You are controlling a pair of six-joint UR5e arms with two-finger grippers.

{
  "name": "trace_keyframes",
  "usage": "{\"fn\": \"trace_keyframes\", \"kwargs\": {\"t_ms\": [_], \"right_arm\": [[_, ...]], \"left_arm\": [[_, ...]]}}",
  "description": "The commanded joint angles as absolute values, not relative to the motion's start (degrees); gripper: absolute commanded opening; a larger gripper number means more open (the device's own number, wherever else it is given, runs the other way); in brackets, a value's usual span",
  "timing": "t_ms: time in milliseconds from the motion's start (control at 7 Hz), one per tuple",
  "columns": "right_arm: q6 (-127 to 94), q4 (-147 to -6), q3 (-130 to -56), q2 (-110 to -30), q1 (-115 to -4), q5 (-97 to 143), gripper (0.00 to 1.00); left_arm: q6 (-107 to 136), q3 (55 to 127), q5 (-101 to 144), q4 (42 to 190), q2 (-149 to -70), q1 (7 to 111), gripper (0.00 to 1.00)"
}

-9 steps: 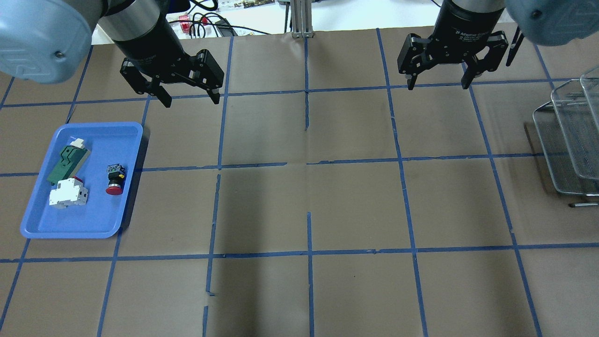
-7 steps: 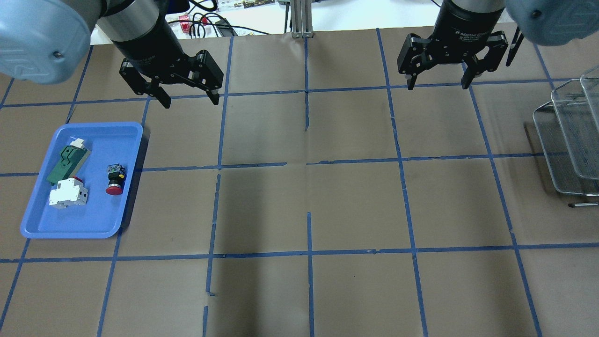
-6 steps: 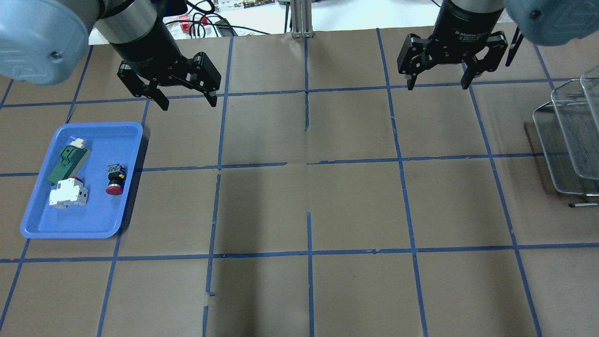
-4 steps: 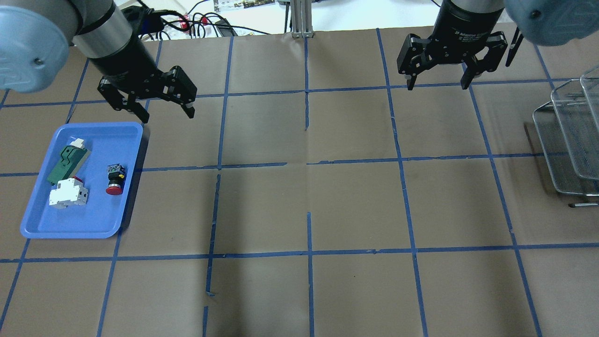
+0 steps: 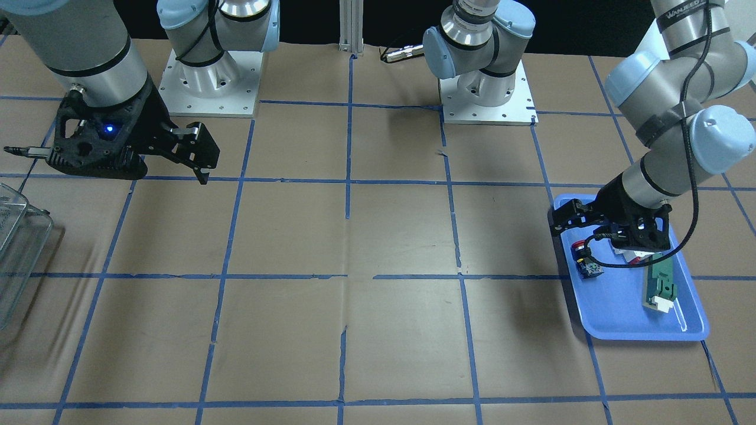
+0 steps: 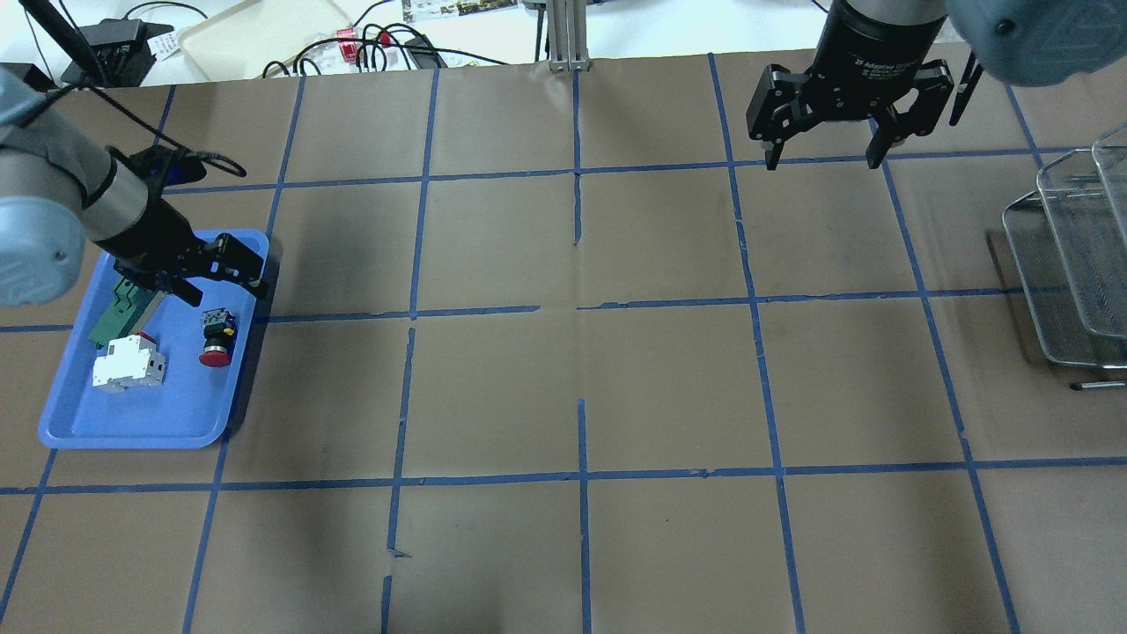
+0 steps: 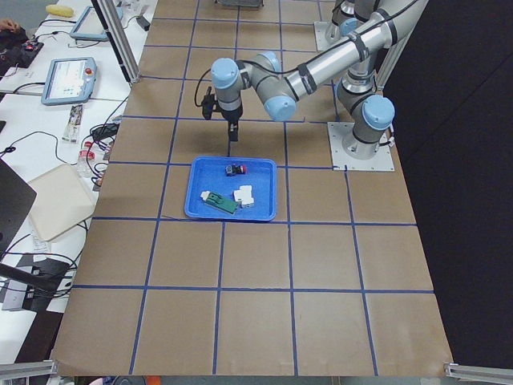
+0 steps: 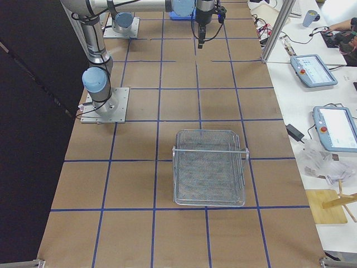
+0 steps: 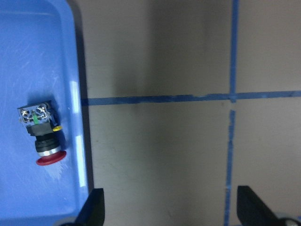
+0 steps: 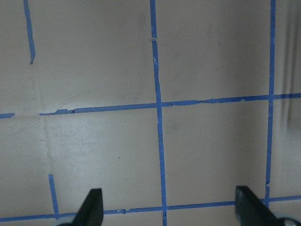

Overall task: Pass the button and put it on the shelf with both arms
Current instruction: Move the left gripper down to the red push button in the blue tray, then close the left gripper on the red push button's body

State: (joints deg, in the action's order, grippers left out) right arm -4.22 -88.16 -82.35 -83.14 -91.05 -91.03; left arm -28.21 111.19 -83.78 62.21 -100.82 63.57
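Left gripper [image 6: 224, 285], jaws wide, has swung over the blue tray [image 6: 132, 433] — approach step. The button [image 6: 214, 338] lies at its 6 o'clock, so a descent probably follows. Right gripper [image 6: 821, 158] — wide, idle.

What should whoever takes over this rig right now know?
Left gripper: open, empty, over a corner of the blue tray, close to the button but not touching it.
Right gripper: open, empty, above bare table on the shelf's side.
Button: lying on its side in the tray.
Wire shelf: at the table's right end; the button is not on it.
Done: nothing grasped yet.
Left: grasp the button, pass it to the right gripper, place it on the shelf.
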Motion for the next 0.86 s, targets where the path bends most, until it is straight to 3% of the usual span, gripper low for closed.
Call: {"fn": "trace_keyframes", "kwargs": {"t_ms": [0, 714], "right_arm": [[-4.2, -88.2, -82.4, -83.1, -91.1, -91.1, 1.0], [-4.2, -88.2, -82.4, -83.0, -91.1, -91.1, 1.0]], "left_arm": [[-33.8, 120.0, -83.8, 47.8, -102.4, 58.0, 1.0], [-33.8, 119.5, -84.0, 47.5, -104.5, 55.3, 0.99]]}}
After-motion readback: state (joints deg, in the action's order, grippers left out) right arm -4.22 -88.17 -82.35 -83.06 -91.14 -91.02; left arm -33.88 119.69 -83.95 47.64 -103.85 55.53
